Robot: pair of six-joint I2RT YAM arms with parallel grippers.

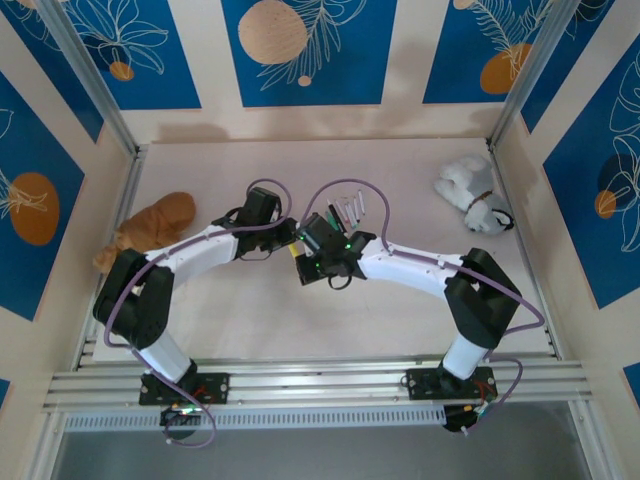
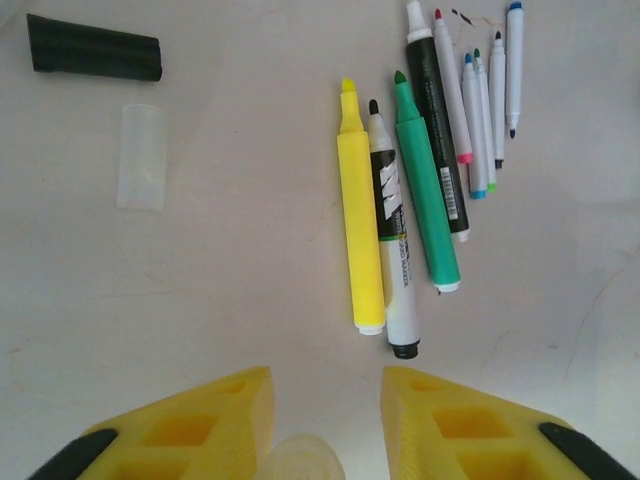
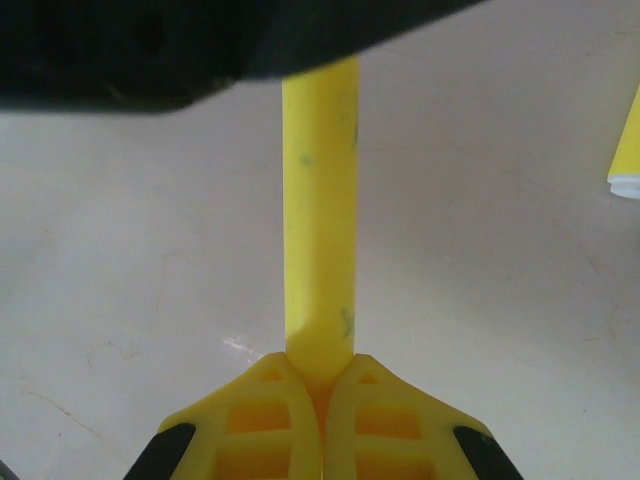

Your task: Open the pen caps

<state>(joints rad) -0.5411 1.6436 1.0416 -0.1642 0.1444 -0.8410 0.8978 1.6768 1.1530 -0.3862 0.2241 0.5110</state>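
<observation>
When you look down from above, both arms reach in and meet near the middle of the desk [image 1: 250,320], with the left gripper [image 1: 284,243] and right gripper [image 1: 303,266] pretty much nose to nose. Just beyond them lies a little bunch of pens [image 1: 350,212]. A brown plush toy [image 1: 158,225] sits by the left wall and a white plush toy [image 1: 472,193] is at the far right. From up here, caps are too small to pick out.

From the left wrist, the left gripper [image 2: 325,385] has its yellow fingers apart. A pale yellow cap [image 2: 300,462] pokes up between them at the bottom edge, close to the left finger with a gap to the right one, so nothing looks clamped. Ahead on the desk is a row of pens with bare tips: a yellow highlighter [image 2: 358,210], a white marker [image 2: 394,260] against its side, a green marker [image 2: 425,190], a black marker [image 2: 437,120], then some thin pens [image 2: 485,110]. Well apart at the upper left, a black cap [image 2: 95,50] lies on its side, with a clear cap [image 2: 140,155] near it.

From the right wrist, the right gripper [image 3: 320,365] is squeezed together on a yellow pen [image 3: 320,200]. The pen runs straight up from the fingers under a dark blurry shape. A second yellow pen [image 3: 625,150] peeks in at the right edge.
</observation>
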